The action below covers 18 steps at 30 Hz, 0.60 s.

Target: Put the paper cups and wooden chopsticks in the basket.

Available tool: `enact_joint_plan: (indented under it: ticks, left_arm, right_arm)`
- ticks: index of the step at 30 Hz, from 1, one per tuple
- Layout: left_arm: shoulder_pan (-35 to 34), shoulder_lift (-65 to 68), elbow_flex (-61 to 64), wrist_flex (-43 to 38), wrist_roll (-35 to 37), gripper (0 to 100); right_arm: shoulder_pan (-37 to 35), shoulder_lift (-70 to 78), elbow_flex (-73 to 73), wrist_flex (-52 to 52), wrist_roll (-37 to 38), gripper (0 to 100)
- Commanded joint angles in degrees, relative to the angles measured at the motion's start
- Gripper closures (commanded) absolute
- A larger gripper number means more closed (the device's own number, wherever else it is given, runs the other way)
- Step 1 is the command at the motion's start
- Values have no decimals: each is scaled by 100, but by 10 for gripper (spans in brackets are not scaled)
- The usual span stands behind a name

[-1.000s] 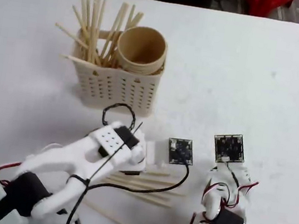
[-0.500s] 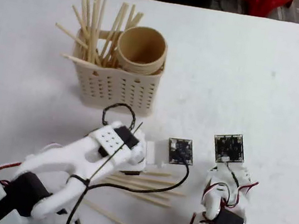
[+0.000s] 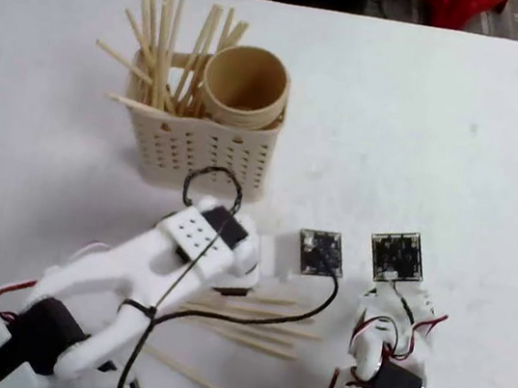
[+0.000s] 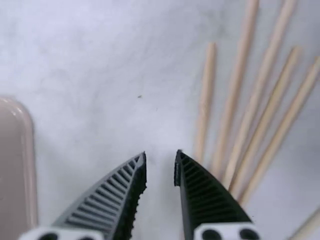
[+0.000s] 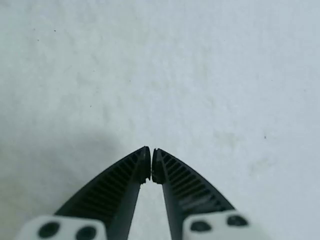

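The basket [image 3: 202, 151] stands on the counter [image 3: 463, 137] holding wooden chopsticks [image 3: 164, 43] and stacked paper cups [image 3: 245, 85]. Nearer the arms, the left pincer [image 4: 160, 169], tips slightly apart and empty, hangs just beside loose chopsticks [image 4: 240, 115] lying on the counter; the right pincer [image 5: 151, 165] is pressed together over bare counter

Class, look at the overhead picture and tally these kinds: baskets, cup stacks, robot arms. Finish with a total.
Basket: 1
Cup stack: 1
Robot arms: 2 (left arm, right arm)
Total: 4
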Motion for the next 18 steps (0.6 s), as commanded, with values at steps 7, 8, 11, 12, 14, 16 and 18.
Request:
enact_joint_plan:
  ticks: [7, 8, 11, 12, 14, 16, 18]
  left_arm:
    - [13, -66, -1178, 1301, 431, 890]
    - [-13, -66, -1213, 1371, 536, 890]
    - [-31, -57, -1187, 1389, 633, 891]
    - [-31, -57, -1108, 1380, 633, 890]
    - [-31, -66, -897, 1178, 554, 889]
    - [-22, -57, -571, 897, 343, 888]
    - [4, -57, -290, 633, 176, 887]
  right_arm:
    - [40, -48, 35, 13, 18, 974]
    - [40, -48, 35, 13, 18, 974]
    - [40, -48, 35, 13, 18, 974]
    - [40, -48, 35, 13, 18, 974]
    - [40, -48, 35, 13, 18, 974]
    - [40, -48, 35, 13, 18, 974]
    - [40, -48, 35, 13, 18, 974]
